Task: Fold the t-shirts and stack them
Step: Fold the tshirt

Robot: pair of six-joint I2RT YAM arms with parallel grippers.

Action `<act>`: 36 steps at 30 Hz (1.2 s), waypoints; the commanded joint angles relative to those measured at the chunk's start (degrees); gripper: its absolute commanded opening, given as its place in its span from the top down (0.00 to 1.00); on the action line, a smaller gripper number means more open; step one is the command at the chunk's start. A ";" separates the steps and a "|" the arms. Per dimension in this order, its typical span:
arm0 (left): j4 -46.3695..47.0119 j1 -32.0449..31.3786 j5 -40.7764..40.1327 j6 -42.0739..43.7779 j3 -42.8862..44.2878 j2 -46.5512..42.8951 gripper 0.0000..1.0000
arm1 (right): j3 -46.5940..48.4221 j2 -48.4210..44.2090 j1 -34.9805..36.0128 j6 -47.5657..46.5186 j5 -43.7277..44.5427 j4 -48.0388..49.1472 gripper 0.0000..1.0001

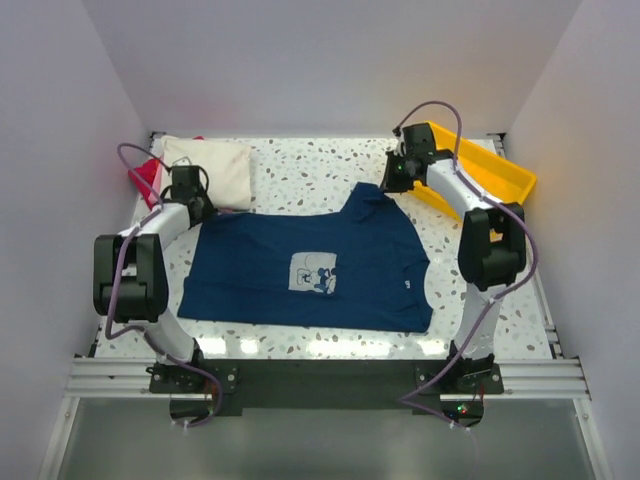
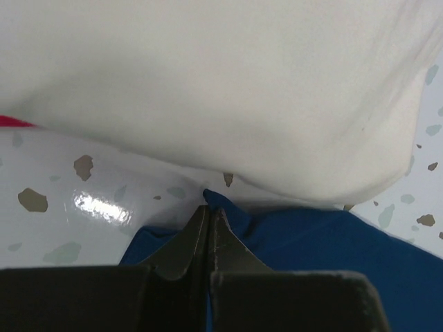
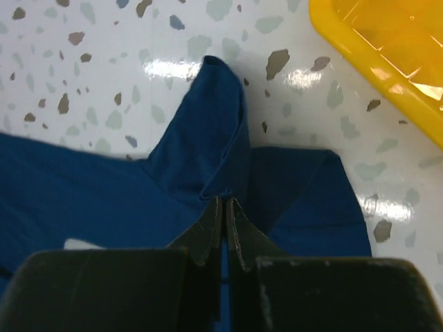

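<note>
1. Across the middle of the speckled table (image 1: pixel 300 175), between the two arms, the navy t-shirt (image 1: pixel 310 270) lies spread out mostly flat, with its pale square chest print (image 1: pixel 312 272) facing up.
2. Left gripper (image 2: pixel 210 211): jaws pressed right together on the navy t-shirt's far-left corner. A little tip of blue cloth pokes out past the fingertips.
3. Right gripper (image 3: pixel 223 204): clamped too, pinching a raised ridge of navy cloth at the shirt's far-right end. A narrow flap of it runs on past the fingertips across the table.
4. Folded cream t-shirt (image 1: pixel 210 168) sits in the far-left corner, just beyond the left gripper. From the left wrist view its soft edge bulges right up against that pinched corner, so it's pretty crowded there. Can't tell if the two cloths actually touch.
5. Red t-shirt (image 1: pixel 148 180) peeks out at the cream one's left side, mostly hidden.
6. Yellow tray (image 1: pixel 510 172) sits angled in the far-right corner, just beside the right gripper. A strip of bare table lies between it and the navy cloth.
</note>
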 commanded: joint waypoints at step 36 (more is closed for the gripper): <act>-7.33 1.08 -11.48 -2.15 -14.70 -18.49 1.00 | -38.20 -47.18 2.76 4.03 -0.06 -20.14 1.00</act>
